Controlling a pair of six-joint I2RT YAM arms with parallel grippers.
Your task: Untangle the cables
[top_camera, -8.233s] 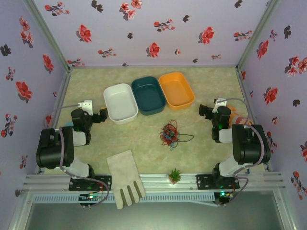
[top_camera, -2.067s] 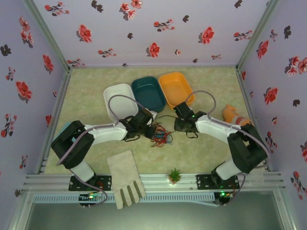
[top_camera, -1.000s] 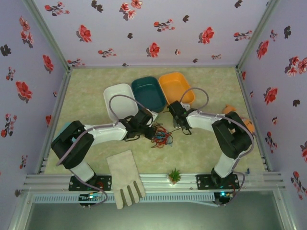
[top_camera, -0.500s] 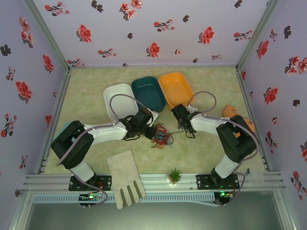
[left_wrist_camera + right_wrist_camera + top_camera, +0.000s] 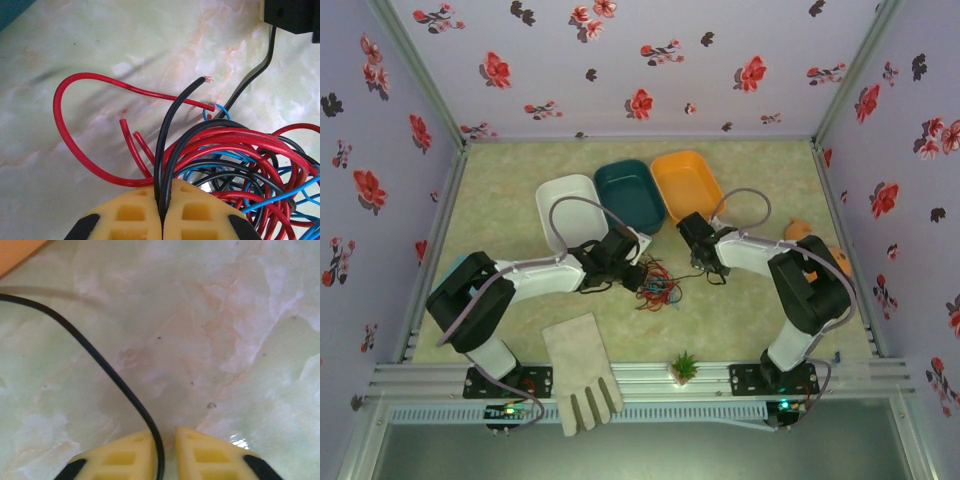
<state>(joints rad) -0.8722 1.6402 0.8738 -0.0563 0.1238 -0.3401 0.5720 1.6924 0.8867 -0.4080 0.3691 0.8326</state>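
Red, black and blue thin wires (image 5: 658, 285) lie knotted in one loose bundle on the marbled tabletop (image 5: 500, 190), just in front of the teal oval bowl (image 5: 630, 195). Since some seconds ago, when both arms were folded back at the sides, the bundle has been drawn slightly leftward and both grippers have been brought in to it. The left gripper (image 5: 161, 187) is clamped on a doubled black strand (image 5: 167, 125) at the bundle's edge, with a red loop (image 5: 62, 125) and blue coils (image 5: 220, 112) spread beside it. The right gripper (image 5: 166, 432) is held still just in front of the orange oval bowl (image 5: 690, 185). A black lead (image 5: 100, 362) runs through the narrow gap between its fingers, though whether it is pinched cannot be told. One black wire is thus probably being teased out while the rest is anchored. Open tabletop is left to the right and near side, while the bowls, including the white oval bowl (image 5: 552, 190), crowd the far edge.
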